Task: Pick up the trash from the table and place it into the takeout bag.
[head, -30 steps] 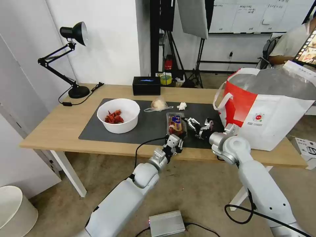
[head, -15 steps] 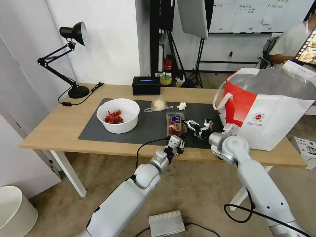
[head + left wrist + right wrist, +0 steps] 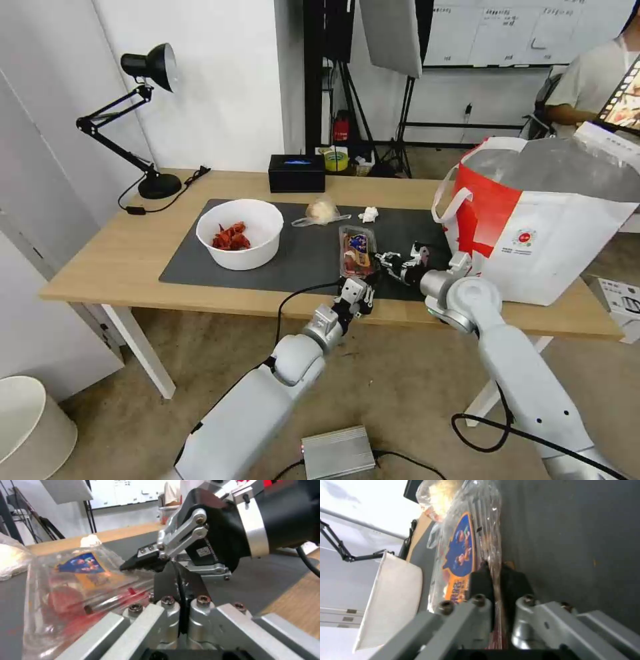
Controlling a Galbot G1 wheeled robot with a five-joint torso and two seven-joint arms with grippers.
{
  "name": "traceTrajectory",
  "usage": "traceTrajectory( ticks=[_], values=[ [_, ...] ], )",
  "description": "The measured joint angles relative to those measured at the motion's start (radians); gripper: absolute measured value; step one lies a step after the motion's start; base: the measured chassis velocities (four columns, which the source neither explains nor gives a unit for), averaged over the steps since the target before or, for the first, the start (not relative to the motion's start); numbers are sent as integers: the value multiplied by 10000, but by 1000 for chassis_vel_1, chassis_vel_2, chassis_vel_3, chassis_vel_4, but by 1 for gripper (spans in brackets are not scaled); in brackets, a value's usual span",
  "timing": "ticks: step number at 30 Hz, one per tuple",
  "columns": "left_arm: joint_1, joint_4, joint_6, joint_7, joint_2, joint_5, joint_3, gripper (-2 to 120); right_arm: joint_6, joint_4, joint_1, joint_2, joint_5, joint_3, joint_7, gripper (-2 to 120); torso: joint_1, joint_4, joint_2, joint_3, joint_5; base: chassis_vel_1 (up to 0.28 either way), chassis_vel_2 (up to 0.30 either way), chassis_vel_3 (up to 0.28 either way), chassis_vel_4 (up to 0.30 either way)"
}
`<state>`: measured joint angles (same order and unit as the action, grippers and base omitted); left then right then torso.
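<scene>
The clamshell box (image 3: pixel 357 249), near the table's (image 3: pixel 120 260) front edge, is pinched at its rim by the right gripper (image 3: pixel 496 580). The left gripper (image 3: pixel 180 580) is held clenched and empty just beside it.

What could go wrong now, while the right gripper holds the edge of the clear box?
1. The right gripper pinches only the thin rim of the clear plastic clamshell box; it may slip or flex open and spill its red scraps.
2. The left gripper sits shut beside the box, near the right one; the two might collide.
3. The takeout bag stands tall, so a low carry could hit its wall.

Studio: light stands (image 3: pixel 400 127), whiteboard (image 3: pixel 507 30)
</scene>
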<state>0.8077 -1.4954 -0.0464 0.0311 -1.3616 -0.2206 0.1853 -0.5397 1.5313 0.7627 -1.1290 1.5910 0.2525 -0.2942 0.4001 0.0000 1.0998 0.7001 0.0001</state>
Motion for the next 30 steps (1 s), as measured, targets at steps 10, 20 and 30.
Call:
traceTrajectory(
  ticks=[10, 20, 30],
  values=[
    [29, -484, 0, -129, 103, -293, -229, 10, 310, 72, 33, -48, -52, 45, 79, 0, 0, -2, 0, 0, -1, 0, 0, 0, 0],
    [979, -1422, -76, -322, 730, -711, -1609, 47, 526, 268, 77, -74, -69, 109, 160, 0, -2, -2, 0, -2, -3, 0, 0, 0, 0],
    [2505, -2463, -438, -273, 1334, -453, -3298, 84, 949, 744, 238, -46, -171, 147, 293, 0, -2, -1, 2, -2, -4, 0, 0, 0, 0]
  ],
)
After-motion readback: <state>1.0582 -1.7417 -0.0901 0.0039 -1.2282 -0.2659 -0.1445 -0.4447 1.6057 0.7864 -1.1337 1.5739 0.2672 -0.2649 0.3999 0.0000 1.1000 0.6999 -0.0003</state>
